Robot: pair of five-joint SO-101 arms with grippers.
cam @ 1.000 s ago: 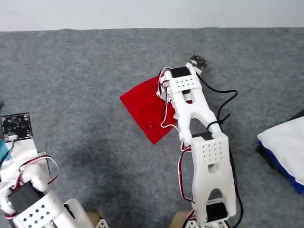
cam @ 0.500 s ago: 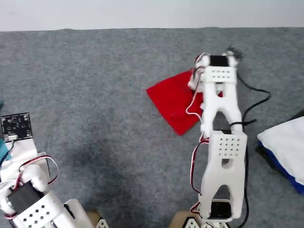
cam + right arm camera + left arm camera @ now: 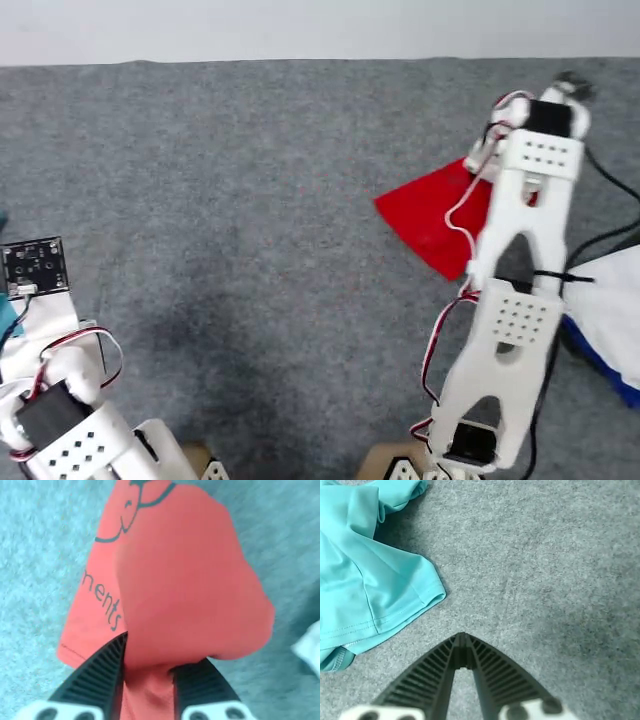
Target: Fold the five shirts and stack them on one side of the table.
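Right gripper (image 3: 160, 652) pinches bunched red shirt (image 3: 180, 580); table (image 3: 35, 555) fuzzy grey.

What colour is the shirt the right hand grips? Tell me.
The shirt is red with dark lettering, clearest in the right wrist view.

A grey, felt-like surface (image 3: 200, 200) fills most of the frame. Along the top edge runs a plain pale band (image 3: 300, 30), apparently a wall. The light is even and the shadows soft.
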